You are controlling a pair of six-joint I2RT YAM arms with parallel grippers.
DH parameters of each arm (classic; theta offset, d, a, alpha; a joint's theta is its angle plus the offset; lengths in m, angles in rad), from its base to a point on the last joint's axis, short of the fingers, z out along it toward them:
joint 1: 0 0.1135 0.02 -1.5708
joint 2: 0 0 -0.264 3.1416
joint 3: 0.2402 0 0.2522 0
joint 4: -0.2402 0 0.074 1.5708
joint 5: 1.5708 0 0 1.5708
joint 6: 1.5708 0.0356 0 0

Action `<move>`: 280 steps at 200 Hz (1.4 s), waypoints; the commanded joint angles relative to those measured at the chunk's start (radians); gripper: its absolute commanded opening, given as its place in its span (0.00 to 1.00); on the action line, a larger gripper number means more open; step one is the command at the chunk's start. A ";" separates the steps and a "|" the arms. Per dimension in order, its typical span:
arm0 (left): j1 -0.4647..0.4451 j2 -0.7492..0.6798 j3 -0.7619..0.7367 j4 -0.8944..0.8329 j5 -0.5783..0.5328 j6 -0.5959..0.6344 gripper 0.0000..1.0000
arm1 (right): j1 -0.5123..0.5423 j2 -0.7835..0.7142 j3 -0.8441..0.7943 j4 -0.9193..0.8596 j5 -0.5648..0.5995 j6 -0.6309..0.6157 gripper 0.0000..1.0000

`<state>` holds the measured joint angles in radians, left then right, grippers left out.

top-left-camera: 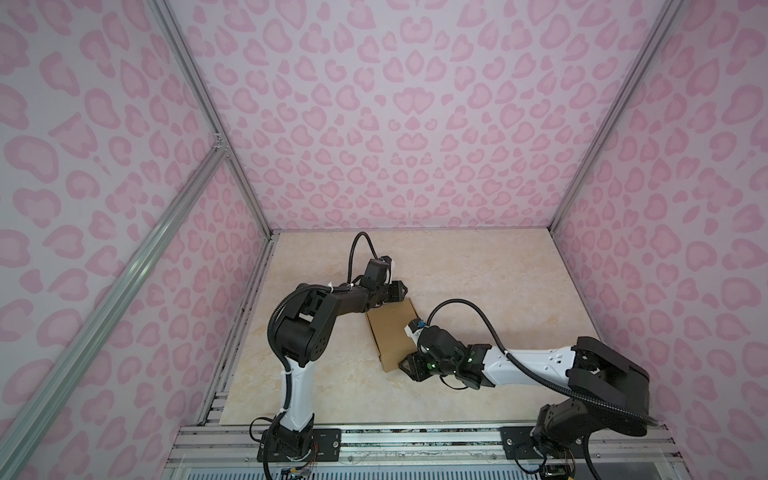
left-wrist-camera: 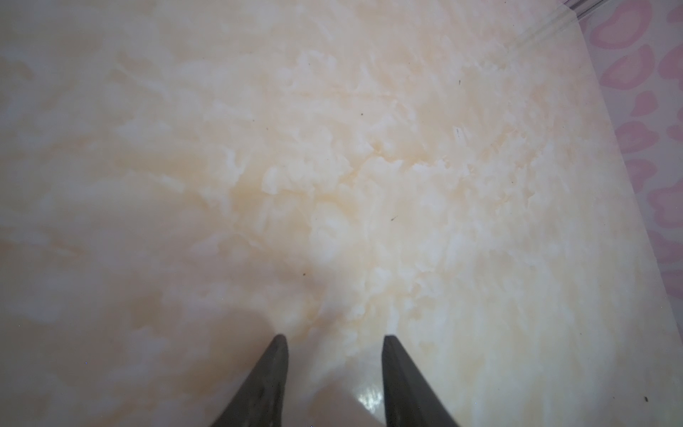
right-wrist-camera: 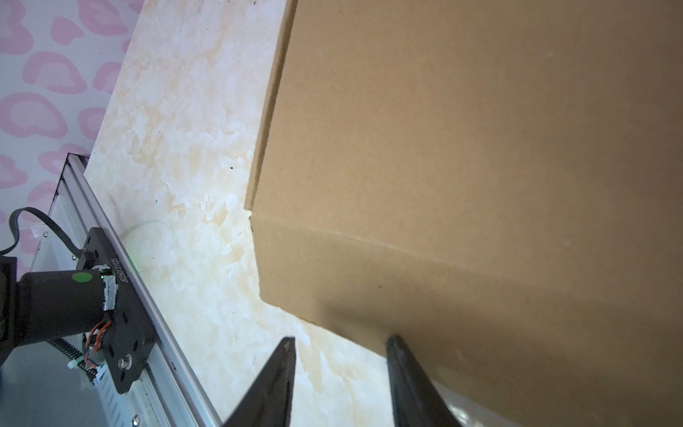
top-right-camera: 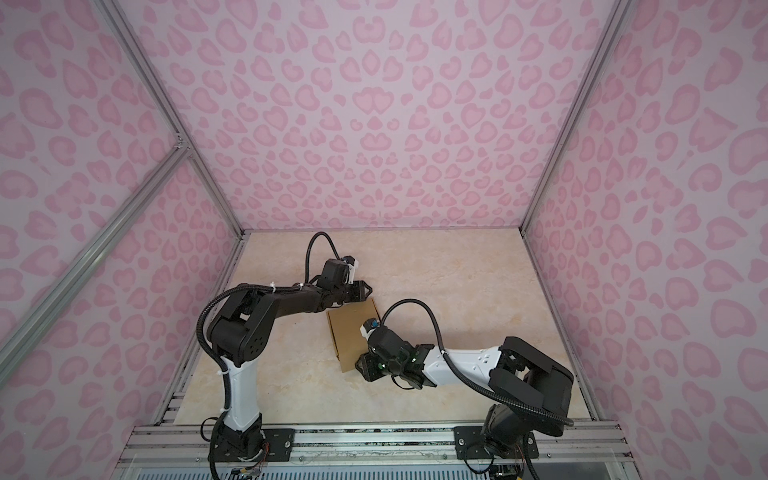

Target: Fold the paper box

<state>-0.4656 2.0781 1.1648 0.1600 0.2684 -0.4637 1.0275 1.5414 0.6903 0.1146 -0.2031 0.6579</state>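
- A plain brown, shallow rectangular cardboard paper box (top-left-camera: 390,336) (top-right-camera: 351,336) lies on the cream, marble-patterned counter (top-left-camera: 478,270). In both top views it is a little below the middle of the frame, turned at a slant to the counter's edges.
- Its flat top panel faces up and looks closed. In the right wrist view the paper box (right-wrist-camera: 462,166) fills the right side of the frame, showing one corner and a low side wall under a crease.
- The black left tool (top-left-camera: 399,291) (top-right-camera: 363,291) is at the upper corner of the box in both top views, low over the counter. I cannot tell whether it touches the cardboard.
- In the left wrist view the left tool (left-wrist-camera: 334,338) is open. Its two dark fingers (left-wrist-camera: 269,380) stand apart at the bottom of the frame, and only bare counter (left-wrist-camera: 332,148) is seen between them.
- The right tool (top-left-camera: 407,365) (top-right-camera: 362,365) is at the lower corner of the box in both top views.
- In the right wrist view the right tool (right-wrist-camera: 340,340) is also open and grips nothing. One finger is over the counter (right-wrist-camera: 184,148), and the other finger (right-wrist-camera: 406,388) is in front of the lower edge of the box wall.
- Walls with a pink spotted print (top-left-camera: 395,124) stand around the counter, and a silver aluminium rail (top-left-camera: 415,434) runs along its lower edge.
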 commanded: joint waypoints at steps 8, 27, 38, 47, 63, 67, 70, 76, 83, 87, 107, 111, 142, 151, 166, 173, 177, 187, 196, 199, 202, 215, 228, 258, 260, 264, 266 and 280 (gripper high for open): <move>-0.008 0.043 -0.041 -0.490 -0.028 -0.009 0.45 | -0.001 0.012 0.006 0.031 0.003 -0.014 0.44; -0.008 0.043 -0.040 -0.490 -0.028 -0.007 0.45 | -0.007 0.024 0.006 0.043 0.012 -0.020 0.44; -0.008 0.043 -0.039 -0.489 -0.029 -0.007 0.46 | -0.014 0.043 0.006 0.051 0.003 -0.019 0.44; -0.008 0.044 -0.039 -0.490 -0.028 -0.007 0.45 | -0.020 0.056 0.001 0.068 -0.012 -0.015 0.43; -0.008 0.043 -0.040 -0.490 -0.026 -0.006 0.45 | -0.022 0.061 -0.007 0.093 -0.017 -0.011 0.43; -0.008 0.042 -0.042 -0.489 -0.027 -0.006 0.45 | -0.023 0.060 -0.009 0.097 -0.016 -0.011 0.44; -0.008 0.043 -0.042 -0.490 -0.027 -0.006 0.45 | -0.022 0.059 -0.009 0.100 -0.015 -0.011 0.43; -0.010 0.043 -0.041 -0.490 -0.028 -0.006 0.45 | -0.022 0.059 -0.011 0.105 -0.014 -0.011 0.43; -0.009 0.042 -0.042 -0.489 -0.028 -0.006 0.45 | -0.023 0.060 -0.011 0.111 -0.012 -0.014 0.43; -0.008 0.043 -0.041 -0.490 -0.029 -0.006 0.45 | -0.022 0.061 -0.013 0.114 -0.012 -0.017 0.44; -0.008 0.042 -0.040 -0.489 -0.027 -0.003 0.45 | -0.024 0.068 -0.013 0.137 -0.012 -0.024 0.43; -0.009 0.043 -0.041 -0.489 -0.027 -0.004 0.45 | -0.024 0.071 -0.013 0.140 -0.012 -0.024 0.43; -0.010 0.045 -0.041 -0.489 -0.028 -0.005 0.45 | -0.029 0.090 -0.007 0.159 -0.008 -0.034 0.43; -0.010 0.045 -0.040 -0.489 -0.028 -0.004 0.45 | -0.032 0.094 -0.006 0.161 -0.006 -0.036 0.43; -0.010 0.042 -0.042 -0.490 -0.027 -0.003 0.46 | -0.031 0.092 -0.003 0.152 0.014 -0.045 0.43; -0.010 0.043 -0.042 -0.489 -0.028 -0.003 0.45 | -0.031 0.091 -0.001 0.146 0.028 -0.050 0.43; -0.010 0.044 -0.041 -0.490 -0.028 -0.003 0.45 | -0.032 0.089 -0.001 0.145 0.035 -0.054 0.43; -0.010 0.043 -0.042 -0.489 -0.028 -0.003 0.45 | -0.032 0.089 0.000 0.143 0.052 -0.063 0.44; -0.010 0.045 -0.040 -0.490 -0.028 -0.003 0.45 | -0.032 0.091 0.001 0.142 0.062 -0.071 0.43; -0.010 0.045 -0.040 -0.490 -0.028 -0.003 0.45 | -0.032 0.092 0.002 0.143 0.065 -0.073 0.43; -0.010 0.045 -0.041 -0.489 -0.028 -0.004 0.45 | -0.032 0.094 0.001 0.144 0.067 -0.076 0.43; -0.011 0.045 -0.040 -0.489 -0.028 -0.004 0.45 | -0.034 0.102 0.000 0.157 0.073 -0.083 0.44; -0.011 0.044 -0.040 -0.489 -0.028 -0.003 0.45 | -0.038 0.111 -0.004 0.180 0.070 -0.087 0.43; -0.013 0.041 -0.042 -0.489 -0.029 -0.003 0.45 | -0.039 0.121 -0.014 0.240 0.068 -0.096 0.43; -0.013 0.042 -0.042 -0.489 -0.029 -0.003 0.45 | -0.038 0.122 -0.013 0.243 0.069 -0.096 0.43; -0.014 0.043 -0.042 -0.489 -0.028 -0.003 0.45 | -0.039 0.123 -0.015 0.251 0.068 -0.097 0.43; -0.014 0.043 -0.042 -0.489 -0.029 -0.003 0.45 | -0.041 0.123 -0.017 0.254 0.067 -0.098 0.43; -0.015 0.043 -0.041 -0.490 -0.029 -0.001 0.45 | -0.041 0.122 -0.024 0.280 0.068 -0.099 0.43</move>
<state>-0.4686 2.0781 1.1648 0.1600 0.2611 -0.4633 0.9936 1.6562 0.6777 0.2947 -0.2054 0.5800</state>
